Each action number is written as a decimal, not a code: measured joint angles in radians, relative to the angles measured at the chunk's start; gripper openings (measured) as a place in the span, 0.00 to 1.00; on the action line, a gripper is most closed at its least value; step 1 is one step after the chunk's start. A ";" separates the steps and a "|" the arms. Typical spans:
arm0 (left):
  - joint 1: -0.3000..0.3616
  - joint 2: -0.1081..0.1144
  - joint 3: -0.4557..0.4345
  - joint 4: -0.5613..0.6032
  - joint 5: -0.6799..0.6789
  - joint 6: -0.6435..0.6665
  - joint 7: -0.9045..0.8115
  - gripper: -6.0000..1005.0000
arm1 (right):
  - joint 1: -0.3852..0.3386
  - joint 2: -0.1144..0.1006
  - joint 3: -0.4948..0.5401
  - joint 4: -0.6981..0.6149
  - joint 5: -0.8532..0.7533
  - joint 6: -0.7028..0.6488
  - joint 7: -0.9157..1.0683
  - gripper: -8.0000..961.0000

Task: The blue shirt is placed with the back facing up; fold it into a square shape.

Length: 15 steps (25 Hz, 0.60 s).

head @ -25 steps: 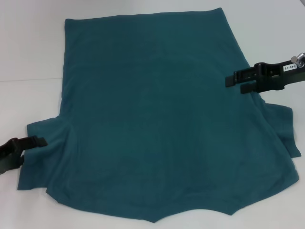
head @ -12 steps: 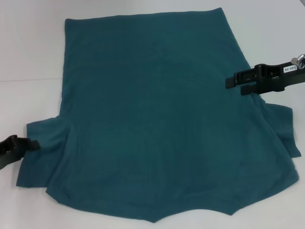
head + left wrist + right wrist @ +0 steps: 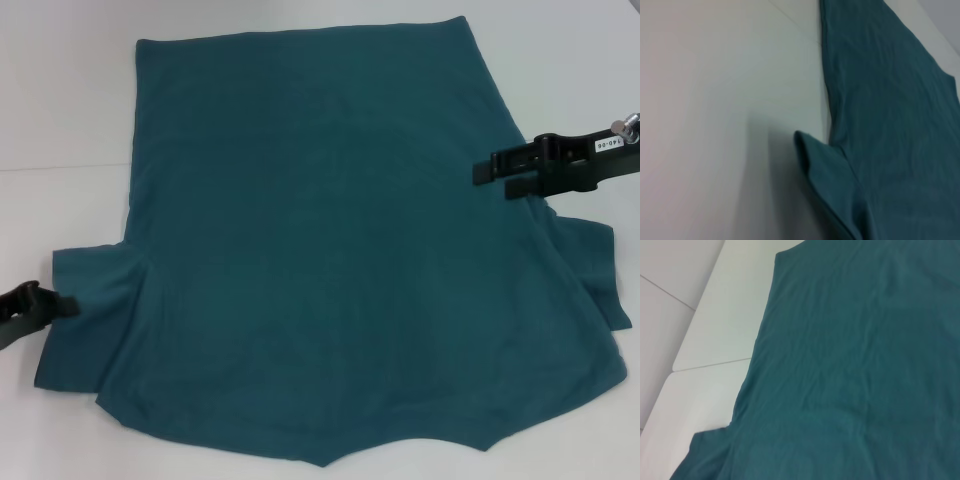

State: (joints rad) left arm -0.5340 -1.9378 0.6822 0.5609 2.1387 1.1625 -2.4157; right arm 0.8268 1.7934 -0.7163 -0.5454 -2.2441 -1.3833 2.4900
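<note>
- Left gripper [image 3: 48, 303] pulling the left sleeve [image 3: 88, 315] out toward the table's [image 3: 60, 90] edge — tips now just at the cuff, further out than a second ago; clenched on the cloth.
- Blue shirt [image 3: 330, 250] lying flat, back up, across the middle — sleeve unfolded, no fold begun.
- Right gripper [image 3: 492, 170] hovering over the shirt's right edge, unmoved, fingers parted, holding nothing — probably the next grasp point.

A plain white tabletop [image 3: 70, 110] shows beyond the shirt's edges. A thin seam [image 3: 60, 167] crosses it at nine o'clock. In the right wrist view, the seams divide the surface into separate white panels [image 3: 720, 325].
</note>
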 joint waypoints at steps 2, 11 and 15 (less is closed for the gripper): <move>-0.004 0.009 0.001 0.016 0.022 0.010 -0.003 0.01 | 0.000 0.000 0.000 0.000 -0.001 -0.002 0.000 0.76; -0.055 0.006 0.042 0.177 0.244 0.006 0.007 0.01 | -0.001 0.002 0.000 0.001 0.004 -0.004 -0.001 0.76; -0.068 -0.003 0.063 0.230 0.279 0.008 -0.006 0.01 | -0.002 0.003 0.000 0.001 0.004 -0.004 -0.002 0.76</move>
State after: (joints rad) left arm -0.6021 -1.9408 0.7451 0.7905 2.4176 1.1706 -2.4222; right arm 0.8252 1.7962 -0.7164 -0.5445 -2.2400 -1.3876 2.4877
